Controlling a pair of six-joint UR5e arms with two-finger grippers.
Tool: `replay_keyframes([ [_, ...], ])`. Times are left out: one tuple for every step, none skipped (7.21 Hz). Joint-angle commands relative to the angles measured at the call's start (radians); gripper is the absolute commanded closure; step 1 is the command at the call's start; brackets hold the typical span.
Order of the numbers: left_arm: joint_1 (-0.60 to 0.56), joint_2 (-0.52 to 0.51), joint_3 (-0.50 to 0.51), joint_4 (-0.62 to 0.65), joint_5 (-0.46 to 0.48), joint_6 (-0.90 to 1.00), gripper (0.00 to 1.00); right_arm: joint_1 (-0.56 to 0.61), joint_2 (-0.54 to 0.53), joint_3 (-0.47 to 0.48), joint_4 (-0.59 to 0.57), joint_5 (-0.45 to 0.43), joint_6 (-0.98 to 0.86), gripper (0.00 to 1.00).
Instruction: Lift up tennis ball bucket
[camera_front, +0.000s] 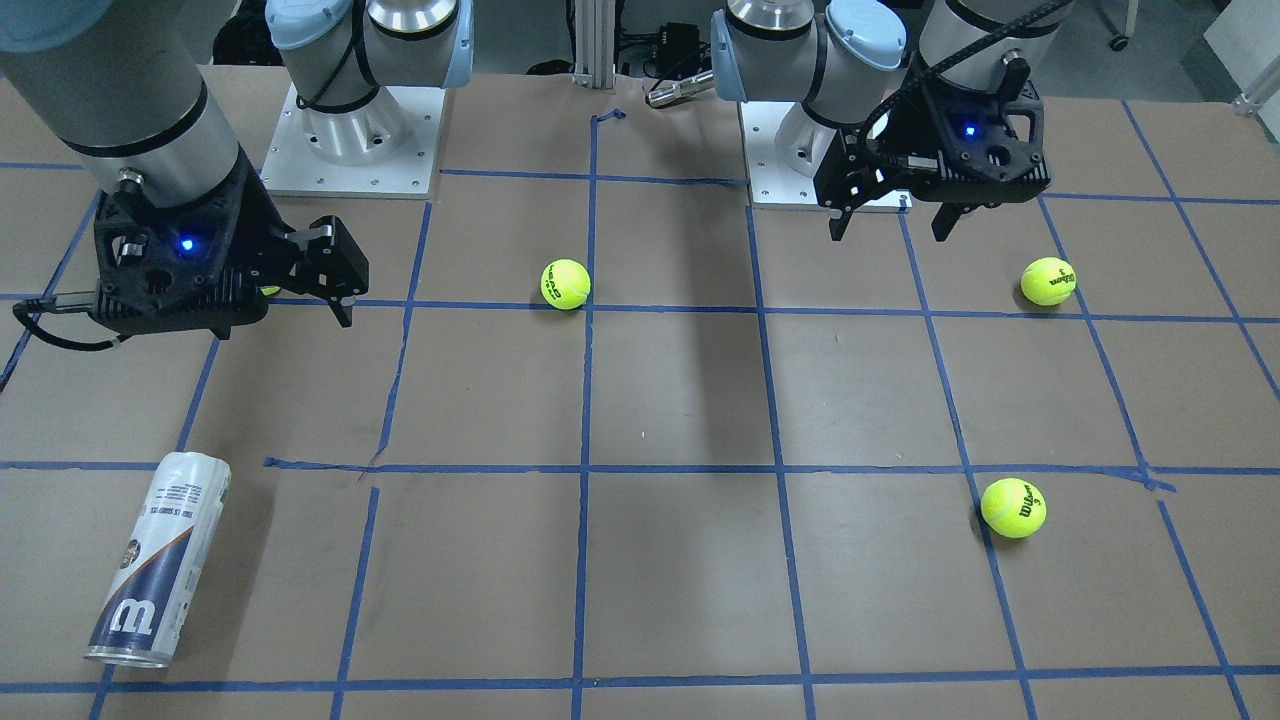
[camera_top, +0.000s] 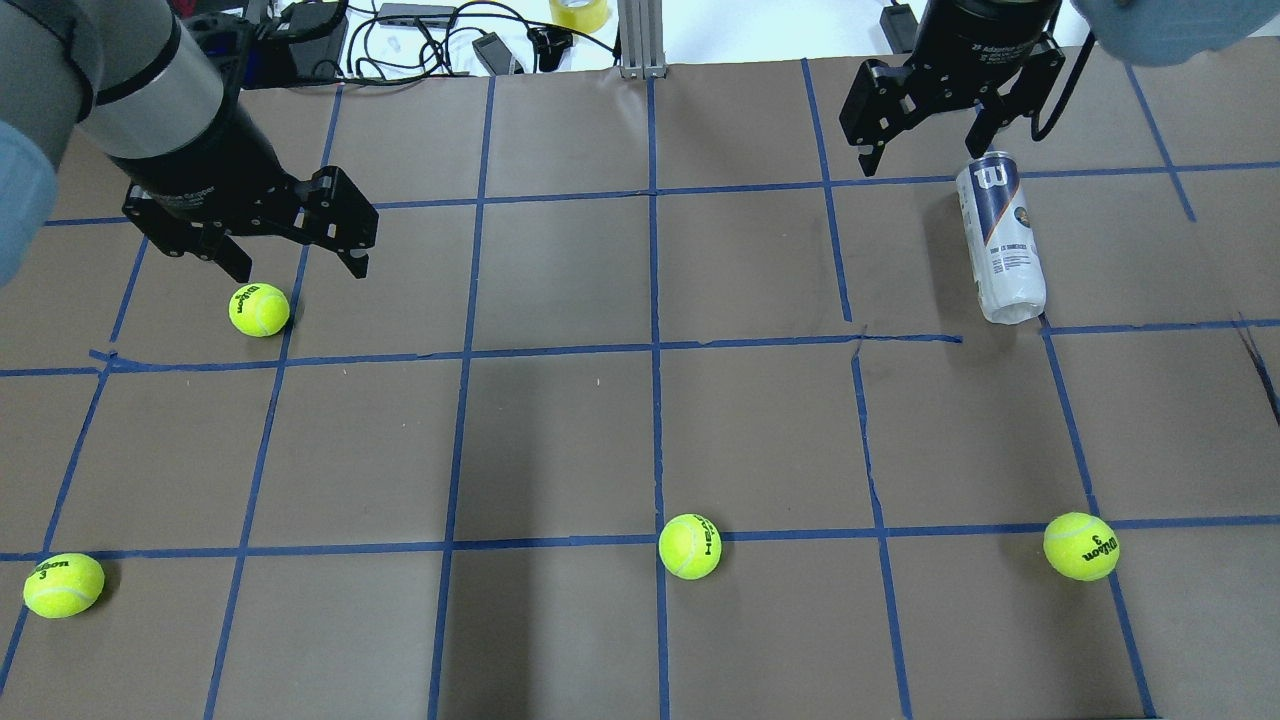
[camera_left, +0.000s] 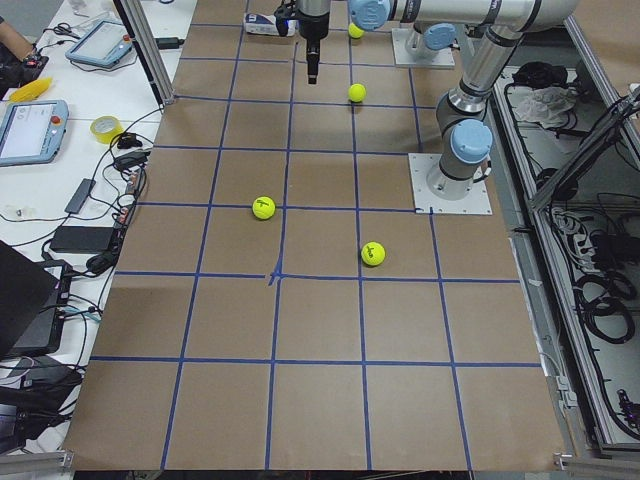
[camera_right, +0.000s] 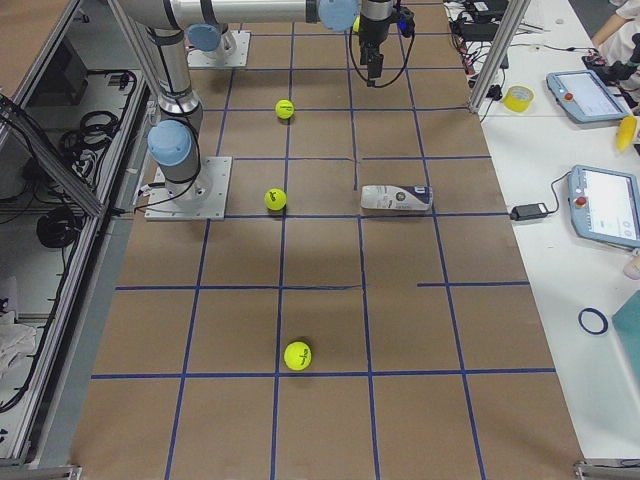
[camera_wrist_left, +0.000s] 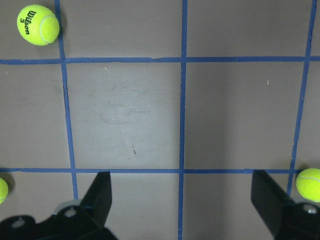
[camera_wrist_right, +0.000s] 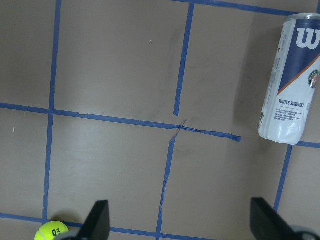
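While tennis ball bucket (camera_wrist_right: 290, 80) is lying flat, long axis running 12-to-6 in right wrist view, right gripper (camera_wrist_right: 178, 202), nearer one, is hovering jaws apart, bucket sitting toward 1-to-2 o'clock

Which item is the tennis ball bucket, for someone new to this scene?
On the taped brown table, look at the robot's right half, by the right gripper. The tennis ball bucket lies on its side: the only cylinder, white and navy, among yellow-green balls.
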Motion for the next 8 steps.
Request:
replay_keyframes([
  [0.001, 0.0, 0.0, 0.0, 0.0, 0.0, 0.0, -0.001, 0.001, 0.002, -0.001, 0.003, -0.003, 0.0],
  [0.001, 0.0, 0.0, 0.0, 0.001, 0.0, 0.0, -0.007, 0.006, 0.002, 0.001, -0.004, -0.008, 0.0],
  [0.001, 0.0, 0.0, 0.0, 0.001, 0.0, 0.0, -0.02, 0.011, 0.004, 0.016, -0.015, -0.008, 0.0],
  [0.001, 0.0, 0.0, 0.0, 0.001, 0.0, 0.0, -0.038, 0.02, -0.001, 0.025, -0.017, -0.004, 0.0],
  [0.001, 0.002, 0.0, 0.0, 0.001, 0.0, 0.0, -0.058, 0.058, -0.019, 0.002, 0.006, 0.012, 0.0],
  [0.003, 0.002, 0.0, 0.0, 0.001, 0.0, 0.0, -0.088, 0.104, -0.036, -0.11, -0.001, 0.032, 0.0],
  [0.003, 0.002, 0.0, -0.002, 0.001, 0.0, 0.0, -0.134, 0.177, -0.061, -0.236, 0.0, 0.03, 0.0],
  [0.003, 0.002, 0.0, -0.002, 0.001, 0.0, 0.0, -0.186, 0.286, -0.091, -0.345, -0.017, 0.033, 0.0],
])
